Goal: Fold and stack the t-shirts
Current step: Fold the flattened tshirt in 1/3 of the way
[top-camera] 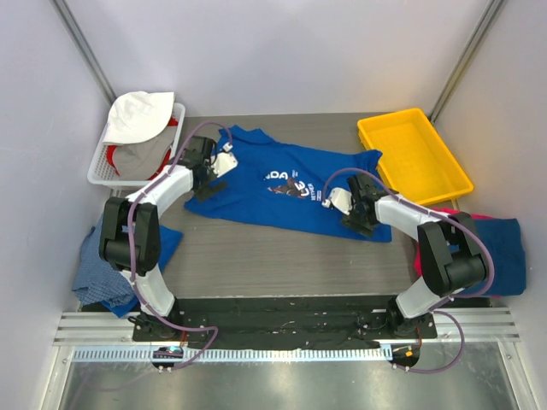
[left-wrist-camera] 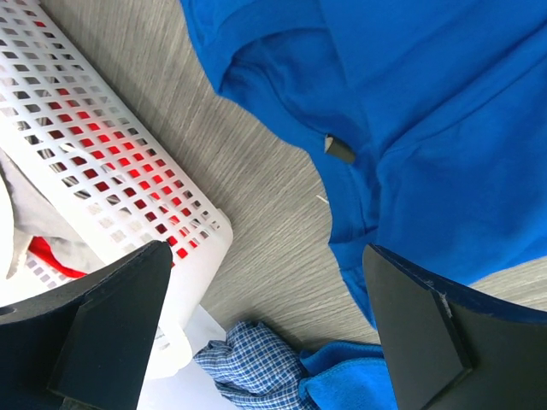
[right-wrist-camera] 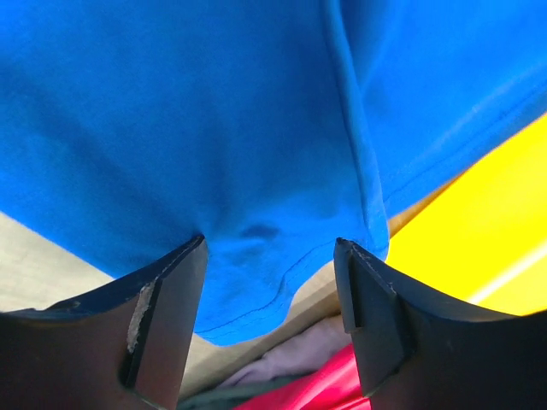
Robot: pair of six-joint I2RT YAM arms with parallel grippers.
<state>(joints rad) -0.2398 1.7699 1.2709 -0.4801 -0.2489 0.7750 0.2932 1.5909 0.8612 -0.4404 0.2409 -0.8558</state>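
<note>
Presently I am hovering the left end effector (top-camera: pixel 220 162) and right end effector (top-camera: pixel 344 203), jaws apart, at opposite edges of the shirt (top-camera: pixel 256 188) spread on the worktop (top-camera: pixel 273 256); closing short is risking a missed hem, skewing the fold.

Tee (top-camera: pixel 248 175): royal blue, chest print (top-camera: pixel 289 186) white-n-brown. Tray (top-camera: pixel 414 158) bright yellow. Basket (top-camera: pixel 97 171) white lattice, red n grey inside. Checked cloth (top-camera: pixel 92 275) blue-white. Desk (top-camera: pixel 282 256) grey woodgrain.
</note>
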